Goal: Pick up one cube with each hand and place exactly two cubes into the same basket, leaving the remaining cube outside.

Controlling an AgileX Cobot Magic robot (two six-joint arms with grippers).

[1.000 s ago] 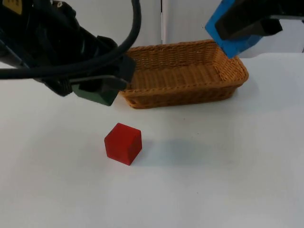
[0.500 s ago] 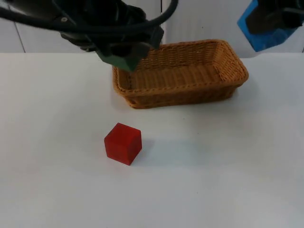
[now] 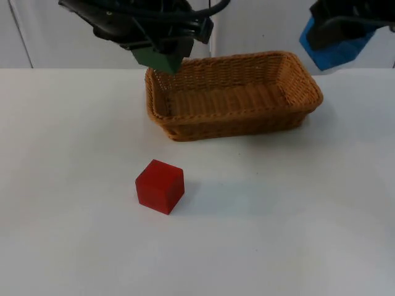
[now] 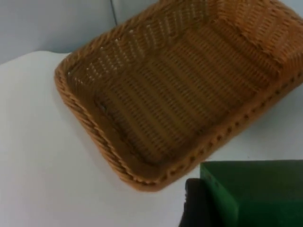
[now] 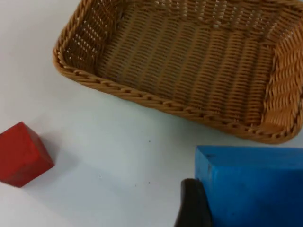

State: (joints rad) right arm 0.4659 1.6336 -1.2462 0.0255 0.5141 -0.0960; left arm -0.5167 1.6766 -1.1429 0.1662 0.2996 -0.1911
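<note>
Wicker, orange-brown and woven, makes up the basket [image 3: 231, 95], which sits on the white worktop [image 3: 296, 216] toward twelve o'clock in the top view, long side running across. At about seven o'clock from it, well apart, the red cube [image 3: 160, 186] rests alone on the worktop. The left hand [image 3: 159, 57] hangs in the air over the basket's ten-o'clock corner, pinching the green cube [image 3: 157, 60], whose lower tip stands just above the rim. The right hand [image 3: 333, 38] is raised beyond the basket's two-o'clock corner and pinches the blue cube [image 3: 335, 50], clear of the wicker.

From the left wrist, the basket [image 4: 180, 90] lies open below with a bare woven floor. The green cube [image 4: 255, 194] is clamped close to the camera against a black fingertip [image 4: 196, 205]; from this angle it appears outside the near rim, over the worktop [image 4: 42, 156].

From the right wrist, the basket [image 5: 189, 66] lies ahead, its floor bare. The blue cube [image 5: 251, 187] is gripped beside a black fingertip [image 5: 191, 205], appearing on the near side of the basket's rim. The red cube [image 5: 21, 153] sits on the worktop [image 5: 109, 156], well away from the basket's long side.
</note>
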